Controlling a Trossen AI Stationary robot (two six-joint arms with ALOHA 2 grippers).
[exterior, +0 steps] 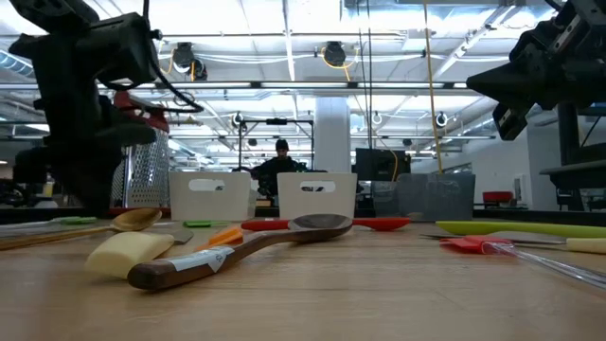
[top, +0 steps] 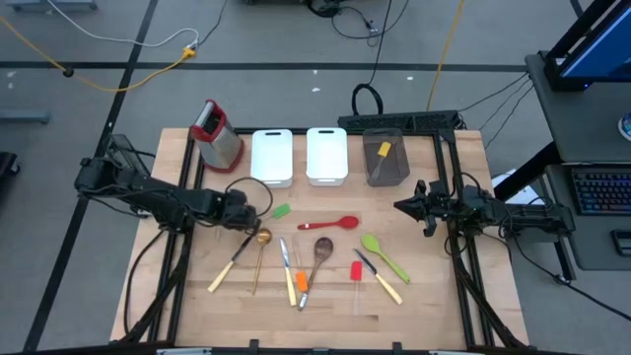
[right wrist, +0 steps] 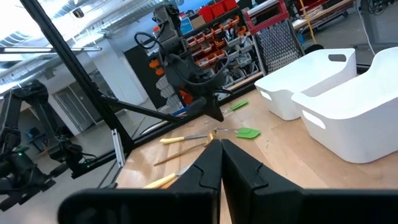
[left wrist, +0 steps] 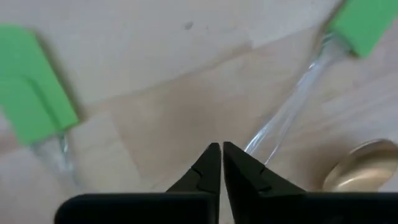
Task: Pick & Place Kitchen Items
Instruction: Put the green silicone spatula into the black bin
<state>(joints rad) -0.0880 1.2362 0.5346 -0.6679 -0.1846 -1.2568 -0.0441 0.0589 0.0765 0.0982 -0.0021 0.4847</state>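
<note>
Several kitchen items lie on the wooden table: a red spoon (top: 330, 225), a wooden spoon (top: 320, 251), a green spoon (top: 383, 253), a red spatula (top: 356, 271), a gold spoon (top: 262, 238) and cream-handled knives (top: 386, 284). A green spatula (top: 281, 211) with a clear handle (left wrist: 280, 118) lies just past my left gripper (left wrist: 221, 152). That gripper points steeply down over the table with nothing between its shut fingers. A second green spatula head (left wrist: 31, 81) lies to its other side. My right gripper (top: 402, 207) hangs shut above the table's right side.
A red-topped box grater (top: 217, 138) stands at the back left. Two white trays (top: 272, 156) (top: 326, 155) and a grey tray (top: 386, 161) holding a yellow-headed utensil line the far edge. Bare wood lies along the near edge. A person (exterior: 281, 161) sits beyond the table.
</note>
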